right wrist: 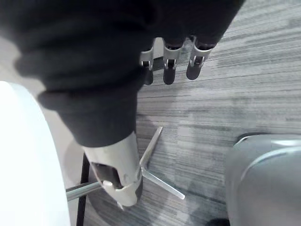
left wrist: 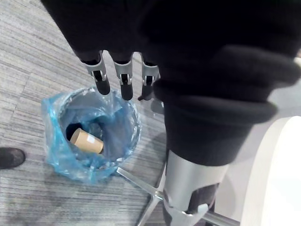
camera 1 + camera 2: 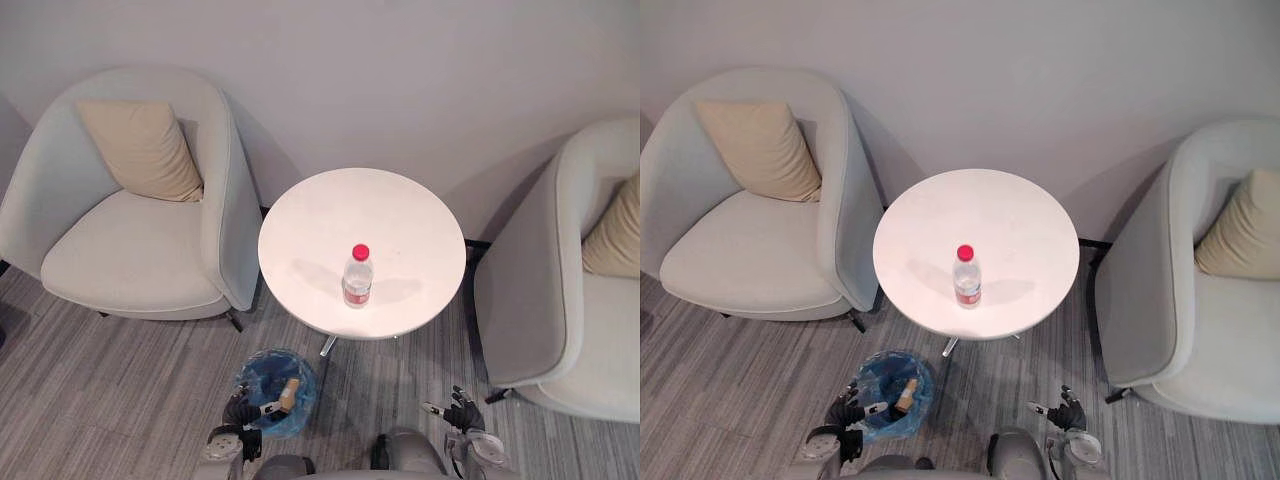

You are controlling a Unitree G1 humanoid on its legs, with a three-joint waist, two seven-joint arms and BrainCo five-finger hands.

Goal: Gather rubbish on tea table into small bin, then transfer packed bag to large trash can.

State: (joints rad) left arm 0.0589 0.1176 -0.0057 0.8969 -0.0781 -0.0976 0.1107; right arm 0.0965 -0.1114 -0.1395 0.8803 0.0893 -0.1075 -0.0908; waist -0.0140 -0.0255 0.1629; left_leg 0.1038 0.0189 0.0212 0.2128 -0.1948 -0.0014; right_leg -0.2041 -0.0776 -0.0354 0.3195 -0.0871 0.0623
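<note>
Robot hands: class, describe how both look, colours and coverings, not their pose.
The left hand and right hand match: slim silver fingers ending in dark tips, with the back of each hand and the wrist under a dark, ribbed, padded-looking cover.

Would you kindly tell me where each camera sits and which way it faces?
Left eye view: head, looking down at table, bottle, bin; left hand and right hand at bottom edge.
Right eye view: same scene, slightly aside.
Left wrist view: along left hand's open fingers into bin.
Right wrist view: along right hand's open fingers at carpet, table base.
Eye and left wrist views share the bin.
</note>
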